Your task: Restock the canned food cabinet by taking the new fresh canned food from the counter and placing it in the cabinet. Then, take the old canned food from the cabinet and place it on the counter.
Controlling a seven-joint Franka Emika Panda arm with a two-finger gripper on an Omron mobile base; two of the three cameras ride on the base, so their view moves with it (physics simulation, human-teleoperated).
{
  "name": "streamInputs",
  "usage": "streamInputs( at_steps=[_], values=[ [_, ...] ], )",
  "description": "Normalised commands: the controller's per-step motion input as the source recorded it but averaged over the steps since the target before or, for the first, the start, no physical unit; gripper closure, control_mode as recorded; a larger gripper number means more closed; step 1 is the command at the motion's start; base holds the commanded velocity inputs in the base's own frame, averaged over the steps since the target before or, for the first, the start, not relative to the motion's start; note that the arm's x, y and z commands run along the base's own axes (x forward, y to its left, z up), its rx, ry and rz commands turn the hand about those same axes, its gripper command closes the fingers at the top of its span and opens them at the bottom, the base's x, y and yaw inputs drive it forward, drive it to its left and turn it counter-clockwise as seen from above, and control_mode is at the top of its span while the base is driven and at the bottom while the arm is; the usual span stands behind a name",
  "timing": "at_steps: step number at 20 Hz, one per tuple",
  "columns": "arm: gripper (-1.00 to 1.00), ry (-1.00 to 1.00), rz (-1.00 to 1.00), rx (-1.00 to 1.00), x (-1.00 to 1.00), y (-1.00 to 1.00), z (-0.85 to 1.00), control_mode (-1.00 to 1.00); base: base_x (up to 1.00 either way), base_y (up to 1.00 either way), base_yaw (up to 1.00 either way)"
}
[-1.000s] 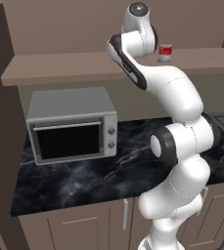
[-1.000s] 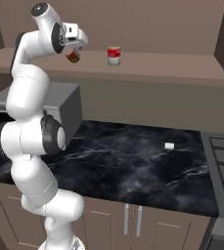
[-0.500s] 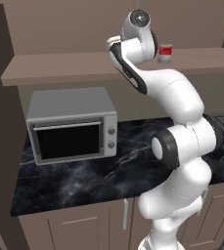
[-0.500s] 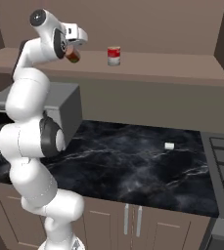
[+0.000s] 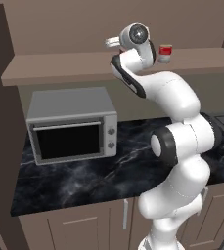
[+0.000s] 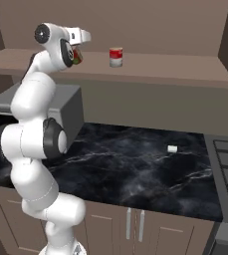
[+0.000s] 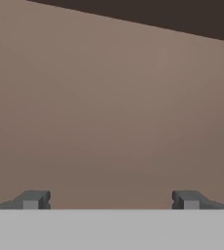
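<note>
Against the cabinet (image 6: 185, 69) ledge, the arm has swung further in. The claw (image 7: 111, 200) now stands wide apart and empty, the new fresh canned food (image 6: 76, 56) beside it, left of the old canned food (image 6: 116, 57); placement looks done.

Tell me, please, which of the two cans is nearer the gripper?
The orange-red can with a green patch, partly behind the arm beside the gripper; the red, cream-banded can stands apart, farther along the shelf.
</note>
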Motion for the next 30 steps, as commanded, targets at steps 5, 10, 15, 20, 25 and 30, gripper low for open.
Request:
streamInputs(
  at_steps=[5, 10, 15, 20, 25, 30],
  values=[
    [-1.00, -0.12, -0.06, 0.02, 0.26, 0.00, 0.00, -1.00, 0.00, 0.00, 0.00],
    [-1.00, -0.08, -0.08, 0.00, 0.33, 0.00, 0.00, -1.00, 0.00, 0.00, 0.00],
    [-1.00, -0.03, -0.12, 0.01, 0.36, 0.01, 0.03, -1.00, 0.00, 0.00, 0.00],
    [-1.00, 0.01, -0.11, 0.06, -0.63, -0.40, 0.55, -1.00, 0.00, 0.00, 0.00],
    [-1.00, 0.00, -0.06, 0.02, -1.00, -0.94, 0.27, -1.00, 0.00, 0.00, 0.00],
    [-1.00, 0.00, -0.01, 0.00, -1.00, -1.00, -0.01, -1.00, 0.00, 0.00, 0.00]
  ],
)
